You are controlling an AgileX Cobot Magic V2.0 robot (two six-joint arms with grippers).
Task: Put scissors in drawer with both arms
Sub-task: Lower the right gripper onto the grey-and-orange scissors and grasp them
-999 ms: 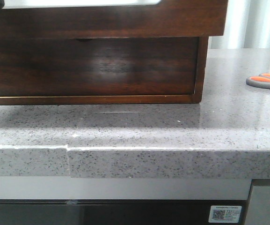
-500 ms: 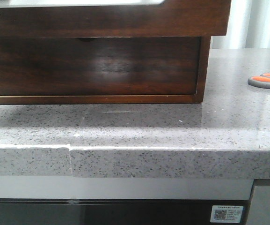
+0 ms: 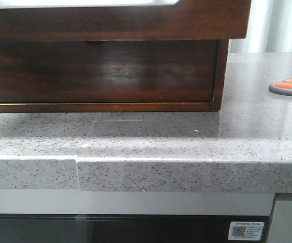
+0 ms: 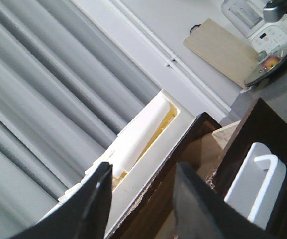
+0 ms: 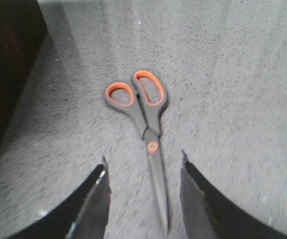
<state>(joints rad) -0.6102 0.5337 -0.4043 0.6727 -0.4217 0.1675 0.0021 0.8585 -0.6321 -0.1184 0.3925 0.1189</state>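
The scissors [image 5: 145, 112] lie flat and closed on the grey counter, orange-lined loops pointing away from my right gripper [image 5: 143, 157]. That gripper is open, just above them, its fingers either side of the blades. In the front view only their handles [image 3: 290, 87] show, at the far right. The drawer [image 3: 135, 23], dark glossy wood with white lining, juts out at the top of the wooden box [image 3: 105, 71]. My left gripper [image 4: 141, 172] is open, its fingers astride the drawer's rim [image 4: 183, 144]; I cannot tell if they touch it. Neither gripper shows in the front view.
The counter's front edge [image 3: 146, 174] runs across the front view. The box's dark side [image 5: 4, 64] stands close to the scissors. Past the box are a grey curtain [image 4: 34, 89], a wooden board [image 4: 223, 47] and a kitchen appliance [image 4: 270, 40].
In the front view the whole scene has drifted slightly to the right. The scissors lie as they were on the counter.
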